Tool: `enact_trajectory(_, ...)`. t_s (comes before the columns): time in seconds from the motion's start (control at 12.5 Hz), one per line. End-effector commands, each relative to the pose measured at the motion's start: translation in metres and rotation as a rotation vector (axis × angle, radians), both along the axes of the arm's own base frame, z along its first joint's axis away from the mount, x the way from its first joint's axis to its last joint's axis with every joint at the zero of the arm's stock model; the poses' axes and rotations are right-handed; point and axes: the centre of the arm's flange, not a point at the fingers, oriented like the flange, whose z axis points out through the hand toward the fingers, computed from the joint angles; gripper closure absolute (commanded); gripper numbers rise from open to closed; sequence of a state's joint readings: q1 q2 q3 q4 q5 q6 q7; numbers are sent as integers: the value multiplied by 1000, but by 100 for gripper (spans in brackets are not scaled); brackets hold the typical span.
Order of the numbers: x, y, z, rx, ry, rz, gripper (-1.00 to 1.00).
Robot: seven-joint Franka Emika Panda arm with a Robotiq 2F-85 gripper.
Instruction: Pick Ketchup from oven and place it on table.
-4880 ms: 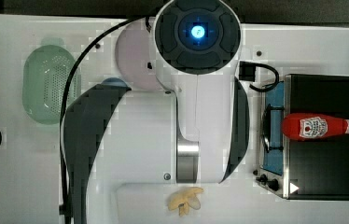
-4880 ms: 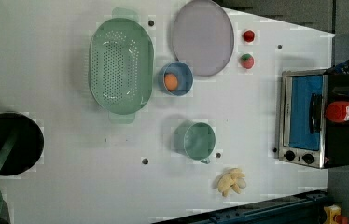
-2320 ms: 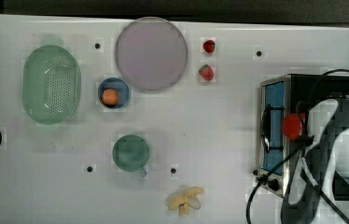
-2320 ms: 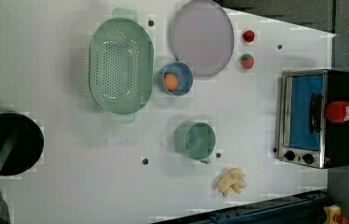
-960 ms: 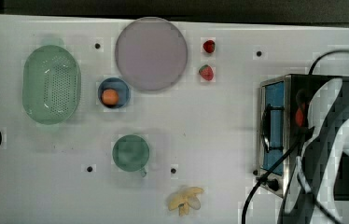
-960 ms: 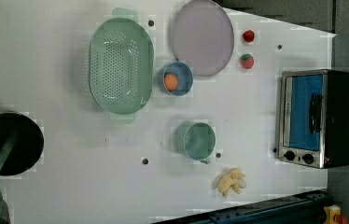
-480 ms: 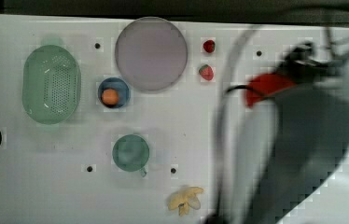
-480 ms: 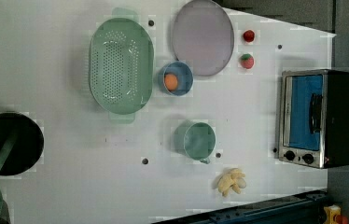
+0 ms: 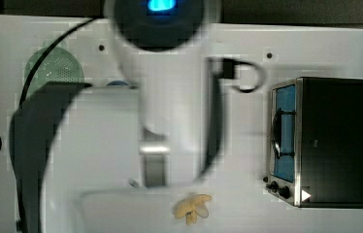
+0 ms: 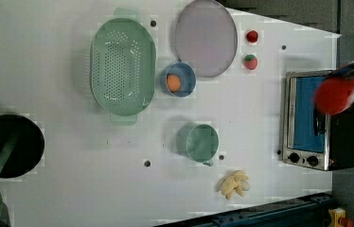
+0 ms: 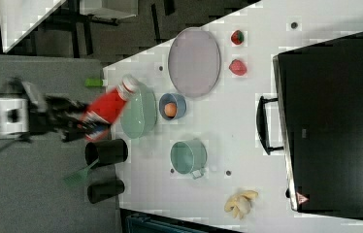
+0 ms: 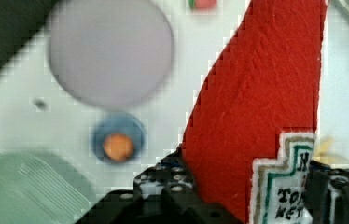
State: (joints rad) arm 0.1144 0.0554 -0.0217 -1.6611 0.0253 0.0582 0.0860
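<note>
My gripper (image 12: 252,198) is shut on the ketchup (image 12: 266,107), a red bottle with a white-and-red label, and its dark fingers (image 12: 163,189) press the lower body. In the right view the ketchup (image 11: 109,109) hangs tilted in the air, white cap toward the table, with the gripper (image 11: 80,121) behind it. The left view has the ketchup (image 10: 336,94) as a red blur in front of the oven (image 10: 319,120). In the top view the oven (image 9: 335,141) has a bare black top and a closed blue door. My arm spans the white table (image 9: 247,194).
On the table are a green colander (image 10: 123,66), a purple plate (image 10: 206,38), a blue bowl (image 10: 177,80) with an orange ball, a green cup (image 10: 201,142), two strawberries (image 10: 250,61) and banana pieces (image 10: 234,183). A black utensil pot and spatula sit at the left view's left.
The ketchup has left the oven's top and travelled out over the table in my gripper. My arm has swung across to the top view's middle.
</note>
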Motion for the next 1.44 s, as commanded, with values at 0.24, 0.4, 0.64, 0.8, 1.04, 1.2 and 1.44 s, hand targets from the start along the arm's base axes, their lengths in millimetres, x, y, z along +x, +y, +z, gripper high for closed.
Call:
enact_trajectory(0.24,-2,-38,-109,-23,65,-66,-27)
enact_trajectory(0.4,-13,-43,-157,-24,59,-76,-26)
enact_trajectory(0.64,-37,-53,-236,-28,47,-95,-26)
enact_trajectory(0.8,-44,-55,-278,-31,22,-99,-27)
enact_trajectory(1.04,-47,-57,-325,-39,48,-102,-26)
enact_trajectory(1.2,-46,-61,-339,-43,45,-109,-27)
enact_trajectory(1.44,-49,-64,-346,-46,38,-118,-52)
